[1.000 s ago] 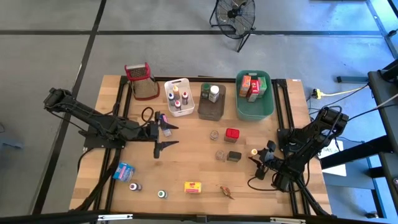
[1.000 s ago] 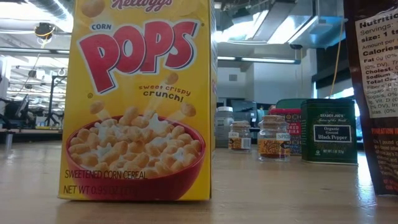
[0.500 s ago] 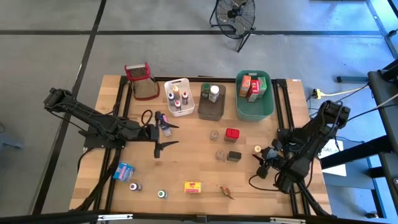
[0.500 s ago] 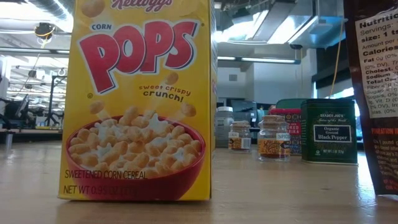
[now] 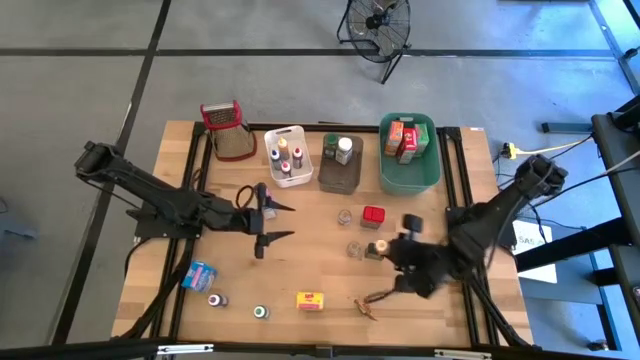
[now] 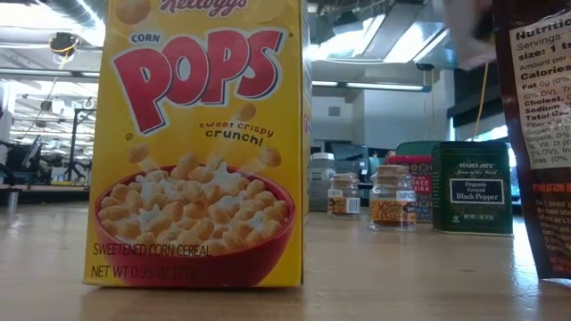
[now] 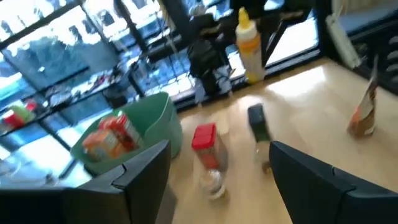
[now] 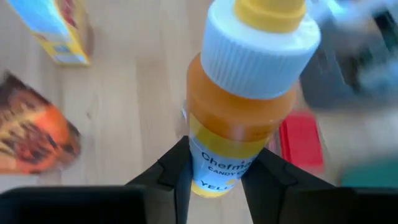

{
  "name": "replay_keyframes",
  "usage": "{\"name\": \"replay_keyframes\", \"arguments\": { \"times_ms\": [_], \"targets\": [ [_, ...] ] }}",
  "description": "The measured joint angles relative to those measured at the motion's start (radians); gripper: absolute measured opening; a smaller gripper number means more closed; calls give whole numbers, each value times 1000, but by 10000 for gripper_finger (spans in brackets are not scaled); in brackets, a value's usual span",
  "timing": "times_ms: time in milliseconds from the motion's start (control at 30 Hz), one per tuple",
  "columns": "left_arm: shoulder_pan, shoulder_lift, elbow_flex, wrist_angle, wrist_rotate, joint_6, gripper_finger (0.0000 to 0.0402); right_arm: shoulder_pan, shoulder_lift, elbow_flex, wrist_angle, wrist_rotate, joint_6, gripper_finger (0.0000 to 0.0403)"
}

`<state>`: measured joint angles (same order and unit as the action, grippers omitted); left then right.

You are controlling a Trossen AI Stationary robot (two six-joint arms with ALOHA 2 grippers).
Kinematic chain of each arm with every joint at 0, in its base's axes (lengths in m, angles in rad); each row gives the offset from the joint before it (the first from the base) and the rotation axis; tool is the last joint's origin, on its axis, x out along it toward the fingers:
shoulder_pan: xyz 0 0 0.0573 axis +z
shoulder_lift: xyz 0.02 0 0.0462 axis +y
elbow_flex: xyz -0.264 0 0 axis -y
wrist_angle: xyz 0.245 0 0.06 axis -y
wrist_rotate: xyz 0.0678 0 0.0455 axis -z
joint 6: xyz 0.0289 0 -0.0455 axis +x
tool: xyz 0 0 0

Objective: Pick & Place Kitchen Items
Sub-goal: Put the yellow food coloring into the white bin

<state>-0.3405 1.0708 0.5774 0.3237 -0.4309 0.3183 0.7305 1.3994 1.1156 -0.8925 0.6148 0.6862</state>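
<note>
High view: the left gripper [image 5: 268, 222], fingers spread and empty, hovers left of centre over the wooden table [image 5: 310, 270]. The right gripper [image 5: 392, 262] sits lower right of centre, near the black tin [image 5: 376, 249].

Low view: a Corn Pops box [image 6: 203, 143] fills the left; the black pepper tin [image 6: 472, 187] stands at right.

Left wrist view: a green tub [image 7: 152, 121] holds orange boxes [image 7: 109, 135].

Right wrist view: the fingers [image 8: 177, 171] pinch a yellow candy-colour bottle [image 8: 239, 106] above the table.
</note>
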Motion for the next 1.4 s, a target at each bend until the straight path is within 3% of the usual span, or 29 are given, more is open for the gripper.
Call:
{"name": "replay_keyframes", "arguments": {
  "times_ms": [200,467,533,700,867,1400],
  "targets": [
    [10,134,0,312,101,-14,267,-177,1,5,235,-121,-393,115],
    [101,334,0,716,53,-110,267,-297,1,5,354,-154,-623,115],
    [146,365,1,742,97,-144,267,-316,7,5,376,-163,-657,115],
    [239,436,59,758,344,-274,267,-362,24,6,439,-177,-721,115],
    [266,491,111,749,456,-235,267,-406,36,5,446,-228,-747,115],
    [265,570,190,722,460,-148,267,-481,50,5,512,-305,-825,115]
  ]
}}
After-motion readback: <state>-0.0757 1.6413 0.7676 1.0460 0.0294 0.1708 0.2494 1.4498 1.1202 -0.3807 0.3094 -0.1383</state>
